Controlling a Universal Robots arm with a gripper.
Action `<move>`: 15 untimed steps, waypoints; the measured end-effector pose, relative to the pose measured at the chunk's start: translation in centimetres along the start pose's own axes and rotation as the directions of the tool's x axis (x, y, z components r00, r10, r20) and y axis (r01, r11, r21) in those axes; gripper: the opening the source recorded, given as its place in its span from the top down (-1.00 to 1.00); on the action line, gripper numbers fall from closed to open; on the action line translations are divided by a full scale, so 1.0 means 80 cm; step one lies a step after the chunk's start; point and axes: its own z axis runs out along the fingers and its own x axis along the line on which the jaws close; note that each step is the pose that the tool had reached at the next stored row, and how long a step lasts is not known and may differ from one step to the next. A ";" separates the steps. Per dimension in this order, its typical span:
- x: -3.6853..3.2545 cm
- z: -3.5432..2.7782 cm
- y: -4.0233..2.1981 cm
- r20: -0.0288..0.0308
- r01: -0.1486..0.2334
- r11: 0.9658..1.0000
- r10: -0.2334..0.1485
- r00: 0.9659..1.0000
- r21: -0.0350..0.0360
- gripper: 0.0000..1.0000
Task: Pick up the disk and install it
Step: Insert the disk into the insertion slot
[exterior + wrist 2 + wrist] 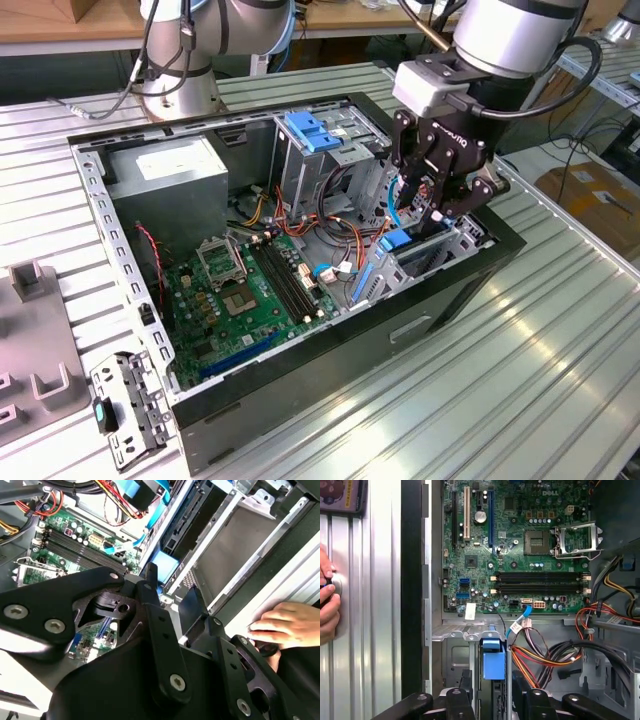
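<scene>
In the exterior view one open computer case (300, 400) sat in the middle of the bench (560, 400). It had one grey power-supply box (170, 170) in its far corner and one green motherboard (250, 290) on its floor. One blue latch piece (315, 130) topped the upper cage, and a second blue latch piece (398, 240) sat under the single gripper (430, 210), which hung over the case's corner at the exterior view's right. One metal bracket (125, 405) lay near the bench's front edge. In the second wrist view the two fingers (150, 595) stood apart, gripping nothing, and one hand (280, 625) rested on the bench beside the case. In the first wrist view the disk (496, 697) seemed to stand on edge in the cage slot beneath that second piece, with a gap to each parted finger
</scene>
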 end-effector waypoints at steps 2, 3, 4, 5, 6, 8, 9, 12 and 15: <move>0.0006 0.0041 -0.0001 0.000 0.000 1.000 0.000 1.000 0.000 0.14; 0.0010 0.0066 -0.0001 0.000 0.000 1.000 0.000 1.000 0.000 0.26; 0.0014 0.0091 -0.0001 0.000 0.000 1.000 0.000 1.000 0.000 0.26; 0.0017 0.0127 -0.0002 0.001 0.000 1.000 0.000 1.000 0.000 0.40; 0.0017 0.0149 -0.0002 0.000 0.000 1.000 0.000 1.000 0.000 0.51; 0.0016 0.0155 -0.0002 0.000 0.000 1.000 0.000 1.000 0.000 0.76; 0.0017 0.0155 -0.0002 0.000 0.000 1.000 0.000 1.000 0.000 0.79; 0.0016 0.0157 -0.0002 0.000 0.000 1.000 0.000 1.000 0.000 0.79; 0.0016 0.0161 -0.0002 0.000 0.000 1.000 0.000 1.000 0.000 0.79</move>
